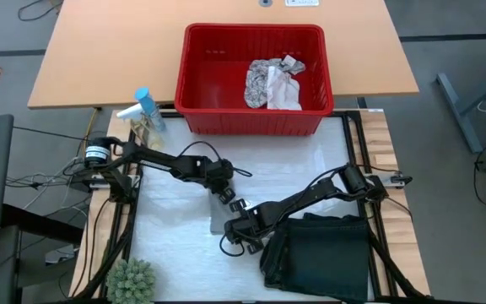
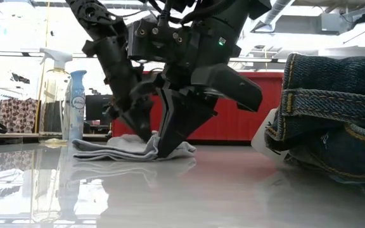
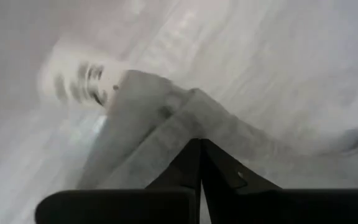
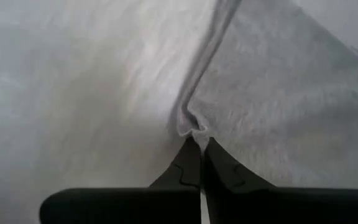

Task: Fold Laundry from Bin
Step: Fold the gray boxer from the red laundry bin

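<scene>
A small whitish-grey cloth (image 1: 216,218) lies mid-table, mostly flat (image 2: 116,149). My left gripper (image 1: 224,192) is shut over its far part, and my right gripper (image 1: 231,228) is shut at its near right edge. The red bin (image 1: 251,122) stands at the far edge with a white-grey patterned cloth (image 1: 268,84) lying inside. A large dark garment (image 1: 323,253) lies folded on the table at the near right. My left gripper is over the cloth (image 3: 178,124), slanting down from the table's left. Whether one layer, several or none is between its two fingers, I cannot tell. The cloth lies on the table. My right gripper pinches a puckered fold at the cloth's edge (image 4: 194,129) between its two fingertips (image 2: 163,151), slanting down from the right. Beside the fingers the cloth is drawn into a crease, and it rests on the table.
A spray bottle and a blue can (image 1: 146,110) stand at the far left beside the bin. A small green plant (image 1: 129,283) sits at the near left corner. The dark garment (image 2: 334,120) rises as a thick stack close to the right of the grippers.
</scene>
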Robot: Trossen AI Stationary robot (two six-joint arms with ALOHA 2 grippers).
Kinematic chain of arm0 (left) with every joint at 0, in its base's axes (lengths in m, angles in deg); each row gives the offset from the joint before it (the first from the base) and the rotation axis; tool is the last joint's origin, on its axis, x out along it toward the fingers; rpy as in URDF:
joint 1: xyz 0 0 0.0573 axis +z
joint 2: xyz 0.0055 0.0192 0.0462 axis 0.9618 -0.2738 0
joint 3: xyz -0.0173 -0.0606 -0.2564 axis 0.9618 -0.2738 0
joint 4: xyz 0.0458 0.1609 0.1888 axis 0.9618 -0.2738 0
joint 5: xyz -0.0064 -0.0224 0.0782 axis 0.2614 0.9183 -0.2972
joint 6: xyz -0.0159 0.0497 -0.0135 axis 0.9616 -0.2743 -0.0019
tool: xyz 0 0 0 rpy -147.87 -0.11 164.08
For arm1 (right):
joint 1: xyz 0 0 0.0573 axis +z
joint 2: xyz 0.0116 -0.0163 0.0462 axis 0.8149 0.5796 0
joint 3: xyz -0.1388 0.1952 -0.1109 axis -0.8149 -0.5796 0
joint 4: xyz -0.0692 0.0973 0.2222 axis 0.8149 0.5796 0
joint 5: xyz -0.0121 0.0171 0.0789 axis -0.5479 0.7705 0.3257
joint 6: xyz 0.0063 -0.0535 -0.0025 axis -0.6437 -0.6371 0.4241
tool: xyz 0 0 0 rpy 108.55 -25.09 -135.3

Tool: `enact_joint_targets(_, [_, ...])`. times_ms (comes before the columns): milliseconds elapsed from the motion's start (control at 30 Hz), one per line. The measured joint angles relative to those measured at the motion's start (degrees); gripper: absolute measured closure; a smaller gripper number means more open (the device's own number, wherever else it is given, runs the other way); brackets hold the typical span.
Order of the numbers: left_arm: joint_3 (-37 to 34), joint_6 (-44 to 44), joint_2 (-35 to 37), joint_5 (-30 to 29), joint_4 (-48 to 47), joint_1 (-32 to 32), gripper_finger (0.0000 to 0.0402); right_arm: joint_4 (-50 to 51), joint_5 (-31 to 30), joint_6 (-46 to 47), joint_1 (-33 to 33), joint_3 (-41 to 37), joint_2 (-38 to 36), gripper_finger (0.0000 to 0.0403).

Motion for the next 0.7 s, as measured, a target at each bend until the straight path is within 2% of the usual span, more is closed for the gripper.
enact_joint_targets(267, [0.1,-7.0,7.3,-0.2,-2.9,-0.3,0.0401,0.5,0.9,0.6,0.0,0.0,-0.1,0.0379])
enact_joint_targets(400, [-3.7,-12.1,12.5,-2.3,0.1,-2.9,0.0401,0.6,1.0,0.6,0.0,0.0,-0.1,0.0379])
enact_joint_targets(500, [-11.5,-11.0,16.5,-2.1,8.9,-4.5,0.0401,0.7,1.0,0.5,0.0,0.0,-0.2,0.0379])
enact_joint_targets(567, [-18.7,-8.2,18.8,0.2,18.4,-5.3,0.0401,0.9,1.0,0.5,0.0,0.0,-0.2,0.0379])
enact_joint_targets(700, [-30.0,-3.5,20.8,0.6,38.3,-6.0,0.0401,1.5,1.0,0.4,0.0,0.1,-0.2,0.0377])
